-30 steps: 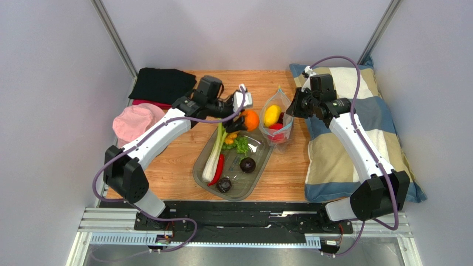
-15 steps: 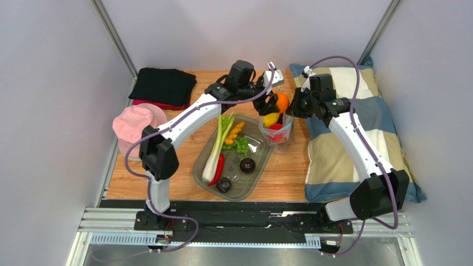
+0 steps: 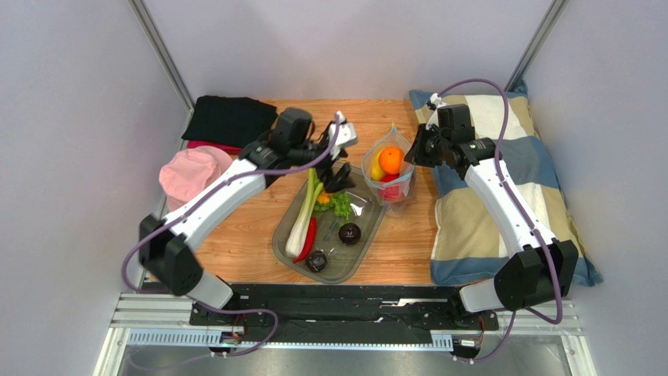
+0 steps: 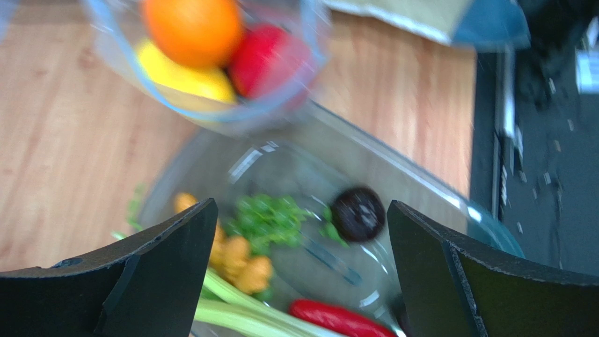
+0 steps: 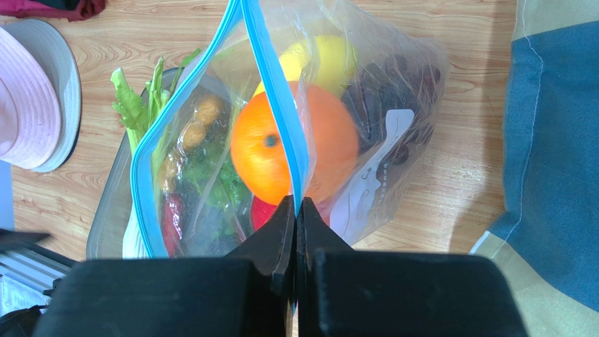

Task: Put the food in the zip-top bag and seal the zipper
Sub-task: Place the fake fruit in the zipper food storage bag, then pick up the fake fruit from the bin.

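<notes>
The zip-top bag (image 3: 390,174) stands open at the tray's far right end, with an orange (image 3: 390,160), a lemon (image 3: 377,168) and a red fruit (image 3: 390,190) inside. My right gripper (image 5: 296,210) is shut on the bag's blue zipper (image 5: 278,98) and holds the mouth up. My left gripper (image 3: 339,177) is open and empty, over the tray's far end. The tray (image 3: 292,254) holds a celery stalk, red chili (image 3: 308,238), greens (image 3: 340,205), orange pieces (image 3: 324,196) and two dark plums (image 3: 350,233).
A checked pillow (image 3: 502,196) lies on the right under my right arm. A pink hat (image 3: 192,174) and folded black cloth (image 3: 229,120) lie at the left and back left. Bare wood shows behind the tray.
My left gripper carried the orange to the bag, let it go inside, and drew back over the tray, open. The right gripper has kept holding the bag.
</notes>
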`<state>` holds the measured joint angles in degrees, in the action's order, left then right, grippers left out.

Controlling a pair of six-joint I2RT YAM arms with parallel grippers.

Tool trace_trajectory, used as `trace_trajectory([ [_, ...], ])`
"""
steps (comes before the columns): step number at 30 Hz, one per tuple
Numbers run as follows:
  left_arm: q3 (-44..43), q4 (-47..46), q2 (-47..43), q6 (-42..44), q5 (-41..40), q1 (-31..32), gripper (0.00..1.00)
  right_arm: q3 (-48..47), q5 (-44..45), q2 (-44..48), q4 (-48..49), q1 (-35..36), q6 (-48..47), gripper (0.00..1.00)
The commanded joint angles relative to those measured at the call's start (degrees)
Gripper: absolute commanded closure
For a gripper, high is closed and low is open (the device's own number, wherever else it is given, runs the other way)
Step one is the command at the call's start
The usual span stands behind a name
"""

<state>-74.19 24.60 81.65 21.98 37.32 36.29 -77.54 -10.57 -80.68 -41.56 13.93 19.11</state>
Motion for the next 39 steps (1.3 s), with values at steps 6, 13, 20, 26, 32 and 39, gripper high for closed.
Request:
trace_trajectory([
  [6, 13.6, 0.0, 3.8, 20.6, 1.4, 5.0, 0.01, -1.7, -1.0, 0.3, 1.0, -0.1, -0.6, 1.00],
  [13, 12.1, -1.0, 13.0, 26.4, -7.2, 11.4, 0.01, -1.7, -0.9, 0.4, 1.0, -0.1, -0.7, 1.00],
  [20, 11.2, -1.6, 16.3, 26.6, -9.4, 13.2, 0.28, -1.5, -0.6, 1.1, 0.5, -0.1, -1.2, 1.00],
  [26, 7.4, 1.6, 2.1, 20.8, -2.3, 8.5, 0.51, -0.9, -1.0, 1.1, 0.4, -0.1, -1.4, 1.00],
  [32, -5.9, -0.1, 0.2, 8.8, 2.9, 5.2, 0.53, -0.9, -1.4, 0.9, 1.0, -0.2, -1.4, 1.00],
  [39, -21.5, -2.2, 14.8, -0.4, -0.1, 5.3, 0.51, -1.5, -1.4, 0.8, 1.1, -0.1, -1.3, 1.00],
])
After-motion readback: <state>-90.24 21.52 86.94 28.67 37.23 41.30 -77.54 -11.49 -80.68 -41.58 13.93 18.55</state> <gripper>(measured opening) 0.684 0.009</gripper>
